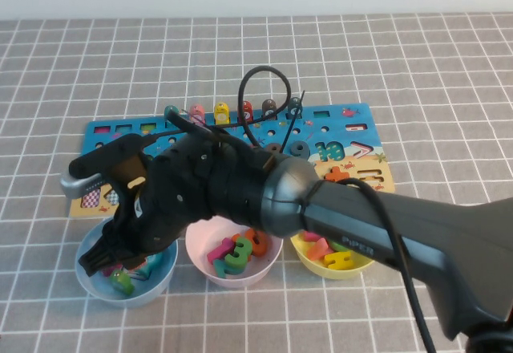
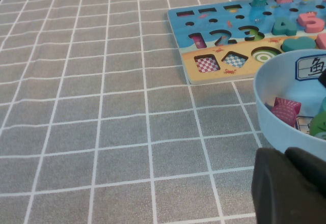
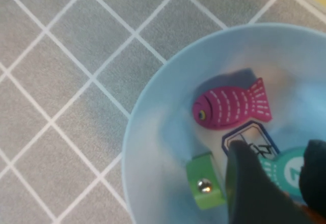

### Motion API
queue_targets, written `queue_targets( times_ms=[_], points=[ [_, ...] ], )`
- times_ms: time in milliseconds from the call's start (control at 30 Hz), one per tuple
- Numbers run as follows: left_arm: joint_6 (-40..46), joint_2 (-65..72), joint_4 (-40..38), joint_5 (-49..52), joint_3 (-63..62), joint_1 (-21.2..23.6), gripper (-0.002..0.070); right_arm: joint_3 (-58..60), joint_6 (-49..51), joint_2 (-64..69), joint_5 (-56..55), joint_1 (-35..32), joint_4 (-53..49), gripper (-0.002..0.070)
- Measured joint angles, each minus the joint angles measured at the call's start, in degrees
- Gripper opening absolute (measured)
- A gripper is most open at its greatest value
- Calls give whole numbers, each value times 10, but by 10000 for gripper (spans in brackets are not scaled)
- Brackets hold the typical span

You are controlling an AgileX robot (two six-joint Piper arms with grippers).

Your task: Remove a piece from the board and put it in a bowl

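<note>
In the high view the right gripper (image 1: 100, 258) hung in the blue bowl (image 1: 164, 277), near the table's near edge, in front of the board (image 1: 353, 120). In the left wrist view the left gripper (image 2: 288, 186) waited beside that bowl; I cannot tell its state. In the right wrist view the jaws stood apart, holding nothing, over a teal number piece (image 3: 285, 170) that lay flat. It looked light, stiff and smooth, best pinched at its edges; its long axis was hidden.

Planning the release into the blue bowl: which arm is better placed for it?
Right. The right gripper hangs inside the blue bowl, beside the pink fish. The left gripper sits low outside that bowl's rim, nothing visibly in it.
</note>
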Motion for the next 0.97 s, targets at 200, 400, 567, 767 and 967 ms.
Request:
queue_targets(
  times_ms=[200,400,567,767,967],
  points=[
    [0,0,0,0,0,0,-1,-10,0,11,5,0,0,197],
    [0,0,0,0,0,0,-1,-10,0,12,5,0,-1,282],
    [0,0,0,0,0,0,-1,-10,0,12,5,0,-1,376],
    [0,0,0,0,0,0,-1,-10,0,11,15,0,-5,387],
    [0,0,0,0,0,0,-1,-10,0,-27,97,0,-33,251]
  ],
)
